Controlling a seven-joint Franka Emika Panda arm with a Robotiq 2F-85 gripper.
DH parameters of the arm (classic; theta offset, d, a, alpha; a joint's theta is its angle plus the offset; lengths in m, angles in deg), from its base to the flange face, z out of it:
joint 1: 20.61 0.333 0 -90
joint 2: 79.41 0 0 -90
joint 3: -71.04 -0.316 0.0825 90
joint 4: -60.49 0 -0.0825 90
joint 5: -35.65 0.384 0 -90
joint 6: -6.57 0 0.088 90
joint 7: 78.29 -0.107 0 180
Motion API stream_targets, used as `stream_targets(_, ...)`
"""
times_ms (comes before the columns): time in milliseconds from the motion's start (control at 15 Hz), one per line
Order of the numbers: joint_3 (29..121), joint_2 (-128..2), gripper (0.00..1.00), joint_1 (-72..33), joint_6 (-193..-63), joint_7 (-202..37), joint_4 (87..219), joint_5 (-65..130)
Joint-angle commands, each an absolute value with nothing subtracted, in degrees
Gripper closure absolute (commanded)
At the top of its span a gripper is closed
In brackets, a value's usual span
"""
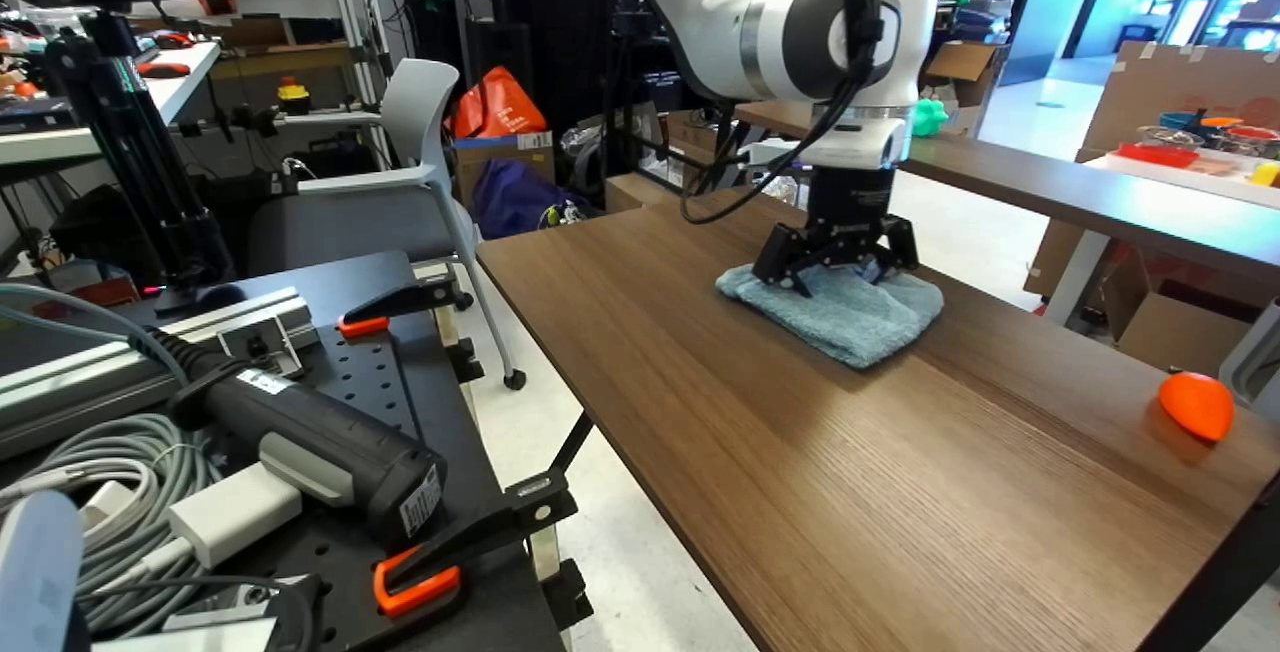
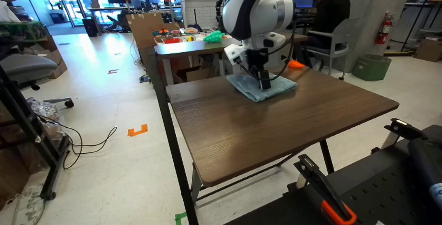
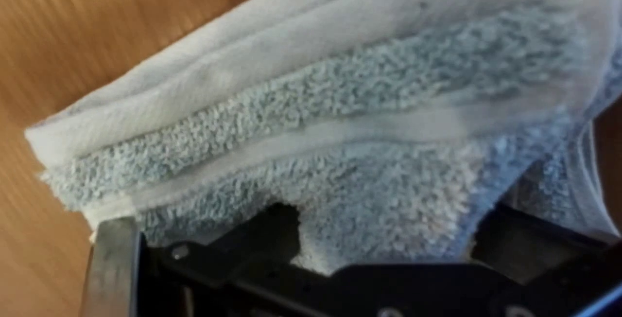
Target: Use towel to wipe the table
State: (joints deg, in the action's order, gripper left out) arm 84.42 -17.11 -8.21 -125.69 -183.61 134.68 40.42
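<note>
A blue-grey towel [image 1: 850, 324] lies folded on the brown wooden table [image 1: 720, 392]. It also shows in an exterior view [image 2: 247, 86] and, with pale bands and fuzzy stripes, in the wrist view [image 3: 311, 98]. My gripper [image 1: 840, 260] points down onto the towel and touches it, with its fingers spread wide. In the wrist view, the gripper [image 3: 360, 268] has towel cloth bulging up between its fingers. The fingertips are partly hidden by the cloth. In an exterior view the gripper [image 2: 264, 80] shows edge-on over the towel.
An orange object [image 1: 1197, 406] sits near one table end; it shows in an exterior view [image 2: 296, 64] behind the towel. A black bench [image 1: 400, 372] with clamps and cables stands alongside. Another table [image 1: 1080, 202] is behind the arm. A cable loop [image 1: 720, 212] hangs from the arm.
</note>
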Motion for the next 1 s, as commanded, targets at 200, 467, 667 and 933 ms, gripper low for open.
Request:
stream_targets(200, 88.5, -11.0, 0.00, -12.9, -126.4, -189.7, 130.6, 35.3)
stream_targets(467, 87.5, -18.3, 0.00, -11.8, -132.2, -181.6, 143.0, 30.0)
stream_targets(667, 87.7, -23.1, 0.00, -10.9, -135.6, -176.1, 151.3, 26.2)
stream_targets(933, 88.1, -23.1, 0.00, -10.9, -135.8, -175.3, 149.4, 26.9)
